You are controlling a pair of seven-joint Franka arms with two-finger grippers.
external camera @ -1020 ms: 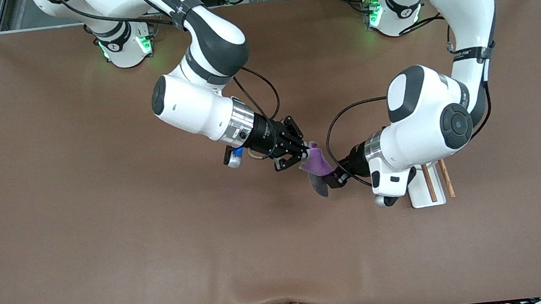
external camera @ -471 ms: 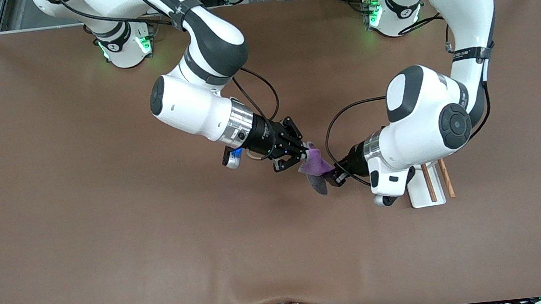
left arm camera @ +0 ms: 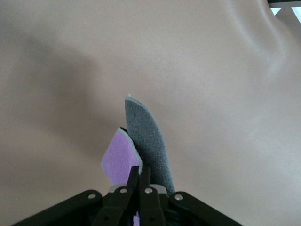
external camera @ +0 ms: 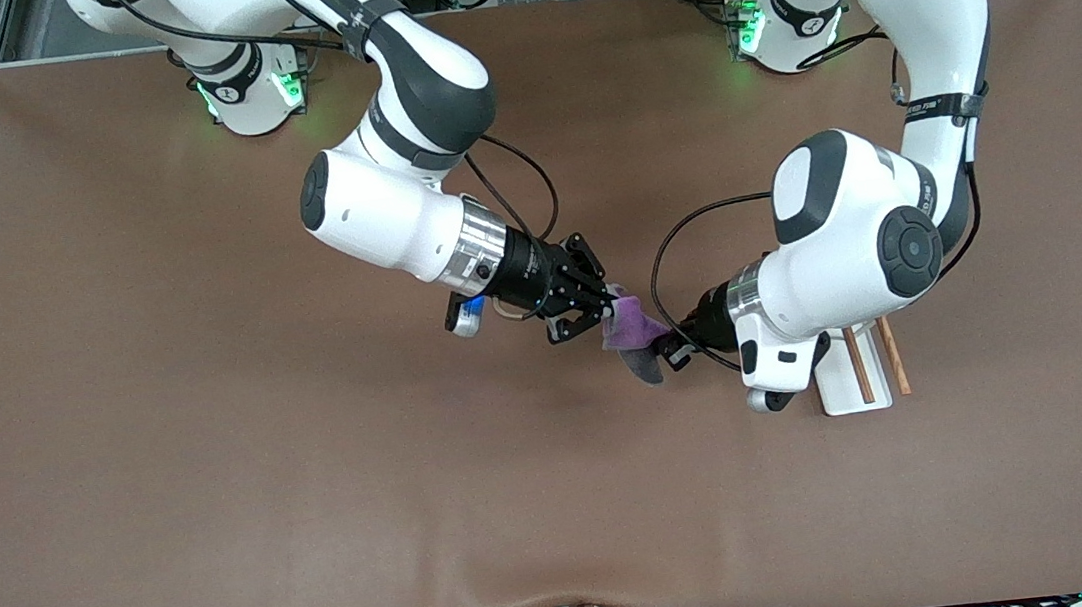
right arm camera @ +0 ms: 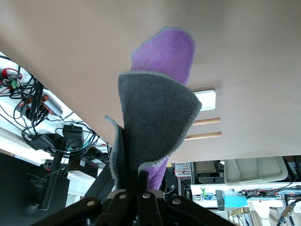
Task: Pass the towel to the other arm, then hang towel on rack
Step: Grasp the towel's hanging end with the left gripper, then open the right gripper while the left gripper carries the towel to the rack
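A small towel [external camera: 633, 332], purple on one face and dark grey on the other, hangs in the air over the middle of the table, pinched from both ends at once. The right gripper [external camera: 604, 309] has its jaws pressed together on one edge of the cloth; the left gripper [external camera: 670, 348] has its jaws pressed together on another edge, and the left wrist view shows the purple and grey layers rising from between them. The towel [left arm camera: 141, 146] is folded and bunched between the two, a grey flap drooping below.

This looks like the handover itself, with both arms holding. To do it well, the right gripper should probably let go only when the left grip is firm, spreading its jaws fully and backing straight away so the cloth does not snag or get tugged loose. The left arm should likely hold steady until then.

The rack [external camera: 860, 372], a white base with two thin brown rods, stands just beside the left arm's wrist, partly hidden by it, toward the left arm's end of the table.

The table [external camera: 218, 478] is covered in plain brown cloth, with a slight ripple at the edge nearest the front camera. Cables and equipment sit past the robots' bases.
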